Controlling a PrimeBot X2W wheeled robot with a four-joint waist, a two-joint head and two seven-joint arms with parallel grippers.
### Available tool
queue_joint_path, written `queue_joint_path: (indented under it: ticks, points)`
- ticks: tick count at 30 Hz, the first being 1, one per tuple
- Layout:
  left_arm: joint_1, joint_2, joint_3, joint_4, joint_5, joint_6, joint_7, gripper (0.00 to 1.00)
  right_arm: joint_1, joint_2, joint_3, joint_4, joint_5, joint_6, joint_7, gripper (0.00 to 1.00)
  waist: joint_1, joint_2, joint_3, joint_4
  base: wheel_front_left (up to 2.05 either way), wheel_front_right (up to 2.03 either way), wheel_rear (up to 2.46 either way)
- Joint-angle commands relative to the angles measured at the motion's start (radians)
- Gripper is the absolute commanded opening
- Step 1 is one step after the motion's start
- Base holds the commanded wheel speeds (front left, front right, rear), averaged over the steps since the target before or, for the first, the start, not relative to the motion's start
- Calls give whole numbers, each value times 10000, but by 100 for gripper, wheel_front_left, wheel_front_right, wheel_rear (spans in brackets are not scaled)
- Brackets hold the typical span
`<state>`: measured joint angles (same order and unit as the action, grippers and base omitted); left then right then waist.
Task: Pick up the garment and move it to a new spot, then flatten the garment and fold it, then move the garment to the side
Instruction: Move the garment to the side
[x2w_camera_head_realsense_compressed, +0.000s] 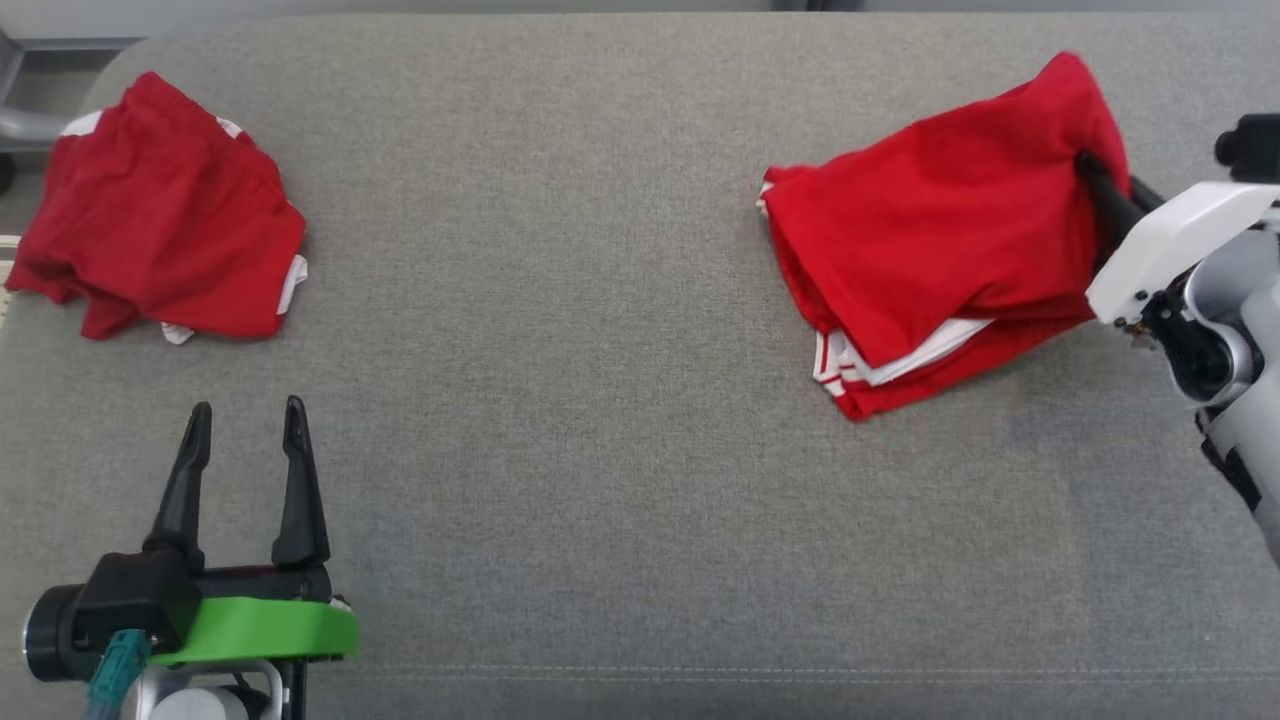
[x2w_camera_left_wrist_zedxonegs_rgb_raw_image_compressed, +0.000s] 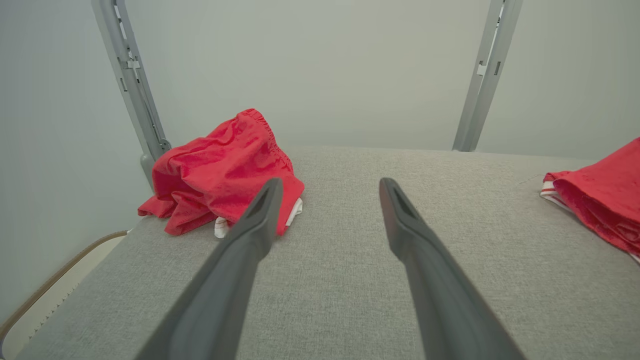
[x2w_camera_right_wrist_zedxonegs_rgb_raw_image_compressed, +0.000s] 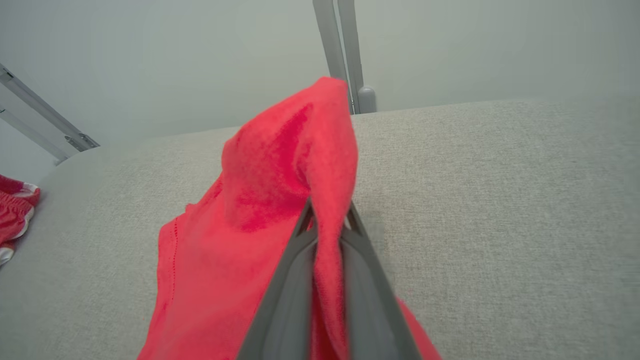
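right gripper (x2w_camera_head_realsense_compressed: 1092, 172) has the garment (x2w_camera_head_realsense_compressed: 930, 230), far right side
head view: clamped on its right edge, long axis running left; left gripper (x2w_camera_head_realsense_compressed: 245, 415) spread, well apart. left wrist: garment off right. right wrist: it's pinched tight.

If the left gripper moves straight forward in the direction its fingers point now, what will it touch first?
Likely the crumpled red garment: the open left gripper points at its near right edge, across bare grey cushion. One finger lines up with it; the other may pass beside it.
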<state>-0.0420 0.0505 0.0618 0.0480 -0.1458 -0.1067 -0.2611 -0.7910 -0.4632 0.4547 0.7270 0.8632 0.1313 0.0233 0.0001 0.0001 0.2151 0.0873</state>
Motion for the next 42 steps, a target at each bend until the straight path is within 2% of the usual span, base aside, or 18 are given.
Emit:
queue_joint_path:
  ticks: [1,19,37,42]
  points:
    - [-196,59,127,-133,88,-61,-27,100,-274,-110,-57,70,-49,-12,-93,0,-1,-1,546,-335,0,0,0]
    - [-598,720,770,-1321,514,-203,-27,100,-2778,-1166,-295,1681,-534,-12,-207,0,-1,-1,2104,-1249,0,0,0]
    - [-686,915,917,-1936,606,-220,-27,100,-4363,-2170,2,2904,-1220,-12,-470,0,-1,-1,2857,-1195,0,0,0]
    - [-664,958,1012,-2049,590,-223,-27,100,-4674,-2211,99,3100,-1401,-12,-557,0,-1,-1,2984,-1218,0,0,0]
